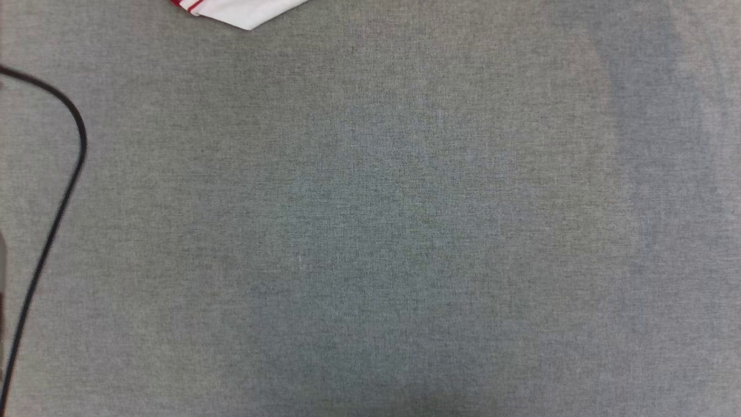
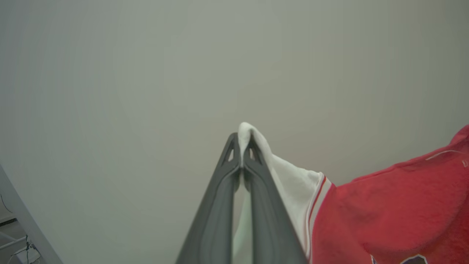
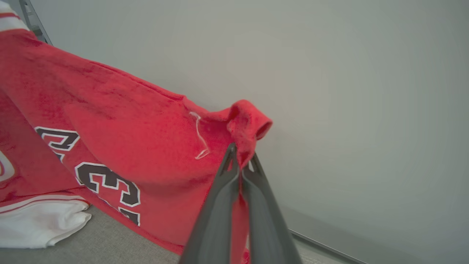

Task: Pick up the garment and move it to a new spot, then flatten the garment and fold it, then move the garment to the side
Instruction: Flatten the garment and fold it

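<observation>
The garment is a red jersey with white sleeves and black numerals outlined in white. In the left wrist view my left gripper (image 2: 242,141) is shut on a white sleeve, and the garment (image 2: 388,209) stretches away to the right. In the right wrist view my right gripper (image 3: 242,156) is shut on a bunched red edge of the garment (image 3: 121,135), which hangs lifted, its lower part and a white sleeve (image 3: 40,220) resting on the grey cloth surface. A white sleeve corner of the garment (image 1: 237,11) with red trim shows at the top of the head view.
The grey fabric tabletop (image 1: 370,231) spreads across the head view. A black cable (image 1: 63,191) curves down its left side. A plain pale wall (image 3: 348,91) stands behind the lifted jersey in both wrist views.
</observation>
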`<state>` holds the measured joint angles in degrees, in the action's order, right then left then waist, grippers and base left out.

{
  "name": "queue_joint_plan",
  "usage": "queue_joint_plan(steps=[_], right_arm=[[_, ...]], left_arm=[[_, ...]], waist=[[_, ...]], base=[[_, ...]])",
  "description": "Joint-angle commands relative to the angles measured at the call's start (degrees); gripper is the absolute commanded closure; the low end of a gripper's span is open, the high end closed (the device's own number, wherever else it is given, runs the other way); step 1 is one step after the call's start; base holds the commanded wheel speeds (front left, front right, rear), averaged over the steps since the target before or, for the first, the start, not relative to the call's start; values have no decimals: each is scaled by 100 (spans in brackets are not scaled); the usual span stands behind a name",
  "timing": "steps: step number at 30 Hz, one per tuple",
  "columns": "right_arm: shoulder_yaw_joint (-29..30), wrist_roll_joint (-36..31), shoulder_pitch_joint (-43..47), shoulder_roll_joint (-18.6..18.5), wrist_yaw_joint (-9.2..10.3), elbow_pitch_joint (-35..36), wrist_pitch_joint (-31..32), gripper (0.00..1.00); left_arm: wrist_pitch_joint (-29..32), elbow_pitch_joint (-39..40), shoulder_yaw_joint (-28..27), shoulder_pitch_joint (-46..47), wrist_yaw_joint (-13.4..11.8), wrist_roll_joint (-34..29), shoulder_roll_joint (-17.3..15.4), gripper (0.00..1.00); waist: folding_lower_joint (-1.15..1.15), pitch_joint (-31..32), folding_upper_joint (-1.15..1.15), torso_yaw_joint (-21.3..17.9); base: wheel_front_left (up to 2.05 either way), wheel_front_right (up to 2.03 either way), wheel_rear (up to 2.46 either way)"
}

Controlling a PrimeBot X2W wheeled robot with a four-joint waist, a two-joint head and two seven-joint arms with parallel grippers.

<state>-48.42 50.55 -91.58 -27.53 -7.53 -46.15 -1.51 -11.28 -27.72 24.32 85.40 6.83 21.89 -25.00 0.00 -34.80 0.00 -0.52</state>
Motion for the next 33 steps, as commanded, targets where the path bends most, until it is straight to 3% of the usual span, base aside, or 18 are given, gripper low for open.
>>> queue_joint_plan(steps=[1,11,23,33], right_arm=[[-91,100,235,-15,4,-14,-105,100],[-898,717,1603,-196,4,284,-424,100],[-1731,1312,3392,-781,4,989,-930,100],[-2011,1496,4689,-1267,4,1622,-1247,100]], left_arm=[[-109,-82,3,-265,27,106,21,100],[-366,-507,-84,-2034,-5,336,268,100],[-371,590,-769,-5100,32,147,418,100],[-372,1139,-1073,-7251,50,142,552,100]], waist=[[0,182,0,29],[0,992,0,27],[0,1862,0,196],[0,2433,0,176]], base=[[0,0,0],[0,0,0],[0,0,0],[0,0,0]])
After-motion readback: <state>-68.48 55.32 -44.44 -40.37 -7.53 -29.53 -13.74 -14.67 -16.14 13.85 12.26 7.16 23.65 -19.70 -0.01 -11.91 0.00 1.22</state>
